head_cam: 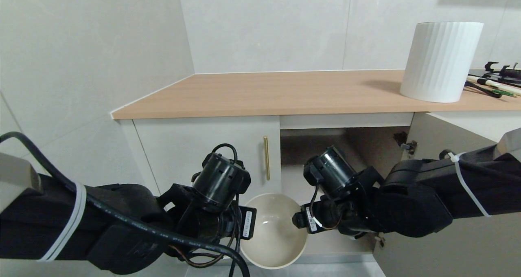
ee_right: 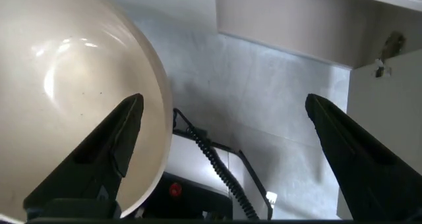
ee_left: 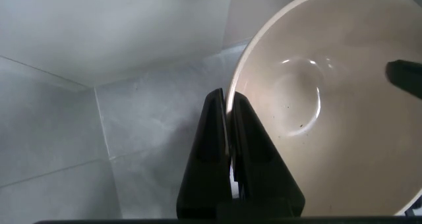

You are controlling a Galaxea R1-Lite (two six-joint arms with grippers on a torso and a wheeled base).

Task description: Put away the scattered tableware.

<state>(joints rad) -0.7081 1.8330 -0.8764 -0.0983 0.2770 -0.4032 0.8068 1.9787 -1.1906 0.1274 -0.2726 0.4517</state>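
Bowl point(head_cam: 274, 232), cream with a few dark specks inside, sits between both hands, in front of the open cupboard point(head_cam: 325, 146). Left hand point(ee_left: 227, 128) is clenched on its rim. Right hand point(ee_right: 221, 115) is spread wide, one finger over the bowl's opposite rim.

A white ribbed canister point(head_cam: 441, 61) stands on the wooden countertop point(head_cam: 264, 93), high beyond the right gripper point(ee_right: 224, 104); 1 brass handle point(head_cam: 266, 157) is above the left gripper point(ee_left: 227, 99).

The bowl point(head_cam: 273, 232) looks glossy glazed ceramic, the countertop point(head_cam: 285, 93) matt wood, the cabinet handle point(head_cam: 266, 158) brassy metal.
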